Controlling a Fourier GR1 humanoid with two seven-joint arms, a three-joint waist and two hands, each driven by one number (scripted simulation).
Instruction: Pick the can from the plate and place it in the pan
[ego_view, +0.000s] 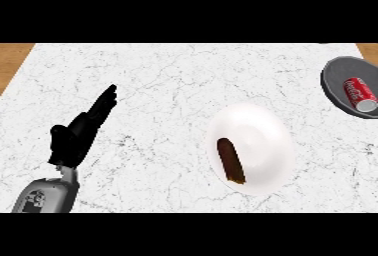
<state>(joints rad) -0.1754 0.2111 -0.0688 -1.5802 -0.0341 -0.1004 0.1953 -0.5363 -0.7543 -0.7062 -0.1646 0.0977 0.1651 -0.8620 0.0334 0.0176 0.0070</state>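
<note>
A red can (360, 93) lies on its side in a grey pan (336, 82) at the marble counter's (170, 90) right edge. A white plate (258, 135) holds a brown object (230, 161). The left hand (77, 132) rests open, fingers straight.

One brand mark for you to read, on the can (359, 93).

You will find white script lettering running along the red side of the can, in the Coca-Cola style, though the letters are too small for you to spell out one by one. The can lies on its side in the grey pan (339, 87) at the far right of the desk (170, 100). You will see no other text, number or sign anywhere else.
</note>
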